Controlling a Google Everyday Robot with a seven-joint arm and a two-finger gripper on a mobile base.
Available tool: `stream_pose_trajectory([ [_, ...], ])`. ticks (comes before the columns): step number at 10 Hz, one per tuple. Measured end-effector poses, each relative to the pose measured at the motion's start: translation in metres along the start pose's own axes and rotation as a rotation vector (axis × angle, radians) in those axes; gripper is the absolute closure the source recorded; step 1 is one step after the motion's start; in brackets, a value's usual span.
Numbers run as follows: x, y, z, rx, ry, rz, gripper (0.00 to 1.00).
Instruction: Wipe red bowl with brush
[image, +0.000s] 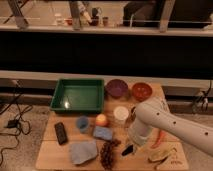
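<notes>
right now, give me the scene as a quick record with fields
gripper: shut, low over the table's front edge, just right of the grapes
red bowl: back right of the table, beside the purple bowl, well apart from the gripper
brush: cannot make it out
green tray: back left, nothing in it
wiping: not begun

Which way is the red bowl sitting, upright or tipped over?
Upright: the red bowl has its mouth facing up, beside the purple bowl. The shut tool hangs nearer the camera, apart from it.
</notes>
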Motion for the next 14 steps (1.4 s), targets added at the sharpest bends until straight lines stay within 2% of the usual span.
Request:
stream_pose_trajectory([
  [6, 0.006, -0.01, -0.022, 0.025, 0.062, -0.014, 1.0],
  [11, 0.014, -0.027, -0.051, 0.045, 0.117, -0.017, 1.0],
  [14, 0.018, -0.03, -0.061, 0.05, 0.141, -0.009, 1.0],
])
